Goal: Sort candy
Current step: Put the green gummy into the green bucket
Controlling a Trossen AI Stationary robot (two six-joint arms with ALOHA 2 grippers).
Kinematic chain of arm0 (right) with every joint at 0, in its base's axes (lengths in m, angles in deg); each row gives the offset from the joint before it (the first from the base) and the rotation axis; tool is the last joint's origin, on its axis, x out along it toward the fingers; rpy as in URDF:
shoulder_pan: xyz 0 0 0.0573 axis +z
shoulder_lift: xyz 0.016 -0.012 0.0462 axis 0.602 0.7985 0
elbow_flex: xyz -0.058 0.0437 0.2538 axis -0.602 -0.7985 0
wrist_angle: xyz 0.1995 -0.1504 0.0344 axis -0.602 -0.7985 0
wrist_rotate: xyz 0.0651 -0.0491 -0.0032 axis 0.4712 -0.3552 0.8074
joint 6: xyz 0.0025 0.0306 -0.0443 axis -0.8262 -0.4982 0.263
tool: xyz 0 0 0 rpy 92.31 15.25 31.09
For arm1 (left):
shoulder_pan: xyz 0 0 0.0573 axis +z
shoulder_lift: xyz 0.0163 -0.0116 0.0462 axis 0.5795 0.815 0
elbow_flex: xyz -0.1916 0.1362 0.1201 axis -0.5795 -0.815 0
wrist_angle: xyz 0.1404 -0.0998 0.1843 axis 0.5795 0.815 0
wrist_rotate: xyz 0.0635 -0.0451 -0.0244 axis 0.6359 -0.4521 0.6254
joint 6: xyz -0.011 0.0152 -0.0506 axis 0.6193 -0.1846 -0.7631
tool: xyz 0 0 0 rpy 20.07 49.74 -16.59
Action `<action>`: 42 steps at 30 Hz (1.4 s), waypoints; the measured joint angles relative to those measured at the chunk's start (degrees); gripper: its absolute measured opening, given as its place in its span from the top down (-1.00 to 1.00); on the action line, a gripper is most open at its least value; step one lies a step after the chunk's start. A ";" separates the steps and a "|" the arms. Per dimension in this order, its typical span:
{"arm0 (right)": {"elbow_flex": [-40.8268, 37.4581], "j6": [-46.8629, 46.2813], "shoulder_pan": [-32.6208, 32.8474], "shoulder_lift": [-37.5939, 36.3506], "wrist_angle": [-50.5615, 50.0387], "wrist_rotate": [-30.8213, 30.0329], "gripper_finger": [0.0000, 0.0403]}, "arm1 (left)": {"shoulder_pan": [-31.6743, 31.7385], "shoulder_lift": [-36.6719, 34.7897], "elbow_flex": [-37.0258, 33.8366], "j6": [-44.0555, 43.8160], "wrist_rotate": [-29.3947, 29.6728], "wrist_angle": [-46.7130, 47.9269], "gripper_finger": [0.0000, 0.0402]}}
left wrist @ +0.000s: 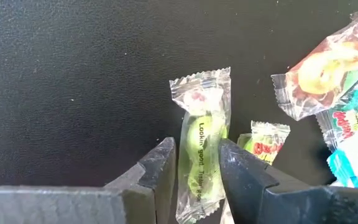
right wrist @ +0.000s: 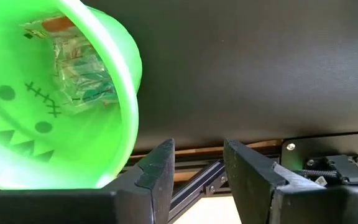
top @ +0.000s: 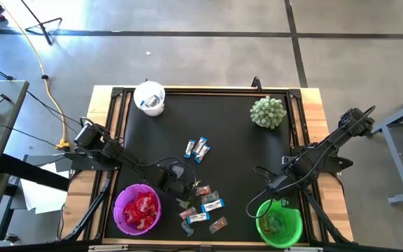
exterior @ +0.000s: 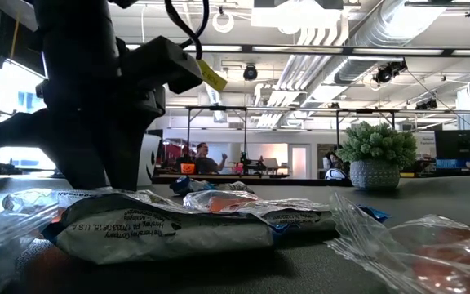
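Several wrapped candies lie loose on the black mat near its front edge. Three blue-and-white candies lie farther back. My left gripper is low over the pile's left side, pointing steeply down and open. In the left wrist view its fingers stand on either side of a green candy in a clear wrapper, which lies flat on the mat. My right gripper hangs open and holds nothing, just beyond the green bowl, which has candy in it. My left gripper comes from above with its fingers close on either side of the green candy's middle, across its length. The candy lies on the mat. I cannot tell whether the fingers touch it.
A purple bowl with red candies stands at the front left. A white bowl is at the back left and a spiky green plant at the back right. More wrapped candies lie close beside the left gripper.
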 joint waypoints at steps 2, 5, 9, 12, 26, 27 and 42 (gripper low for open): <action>0.00 0.10 0.00 0.00 0.02 0.00 0.33 | 0.00 0.05 -0.05 0.30 0.13 0.04 0.52; 0.00 0.17 0.00 0.00 0.02 0.00 0.33 | 0.00 0.14 0.44 1.96 0.16 0.01 0.73; 0.00 0.17 0.00 0.00 -0.01 -0.17 0.33 | 0.01 0.45 1.60 3.42 1.67 -0.57 0.96; 0.00 0.10 0.00 0.00 -0.96 -2.20 0.33 | 0.45 0.63 2.58 5.38 2.43 -0.27 0.94; 0.03 -5.69 -7.87 -0.52 -4.43 -17.76 0.33 | 6.81 0.55 15.89 21.56 12.90 3.51 1.00; 0.16 -6.33 -8.77 -0.97 -3.98 -18.91 0.33 | 7.36 0.53 17.66 23.31 14.08 4.69 1.00; 9.51 -1.60 -11.52 -14.69 26.61 -52.25 0.33 | 8.67 -10.60 31.08 45.25 38.95 1.21 1.00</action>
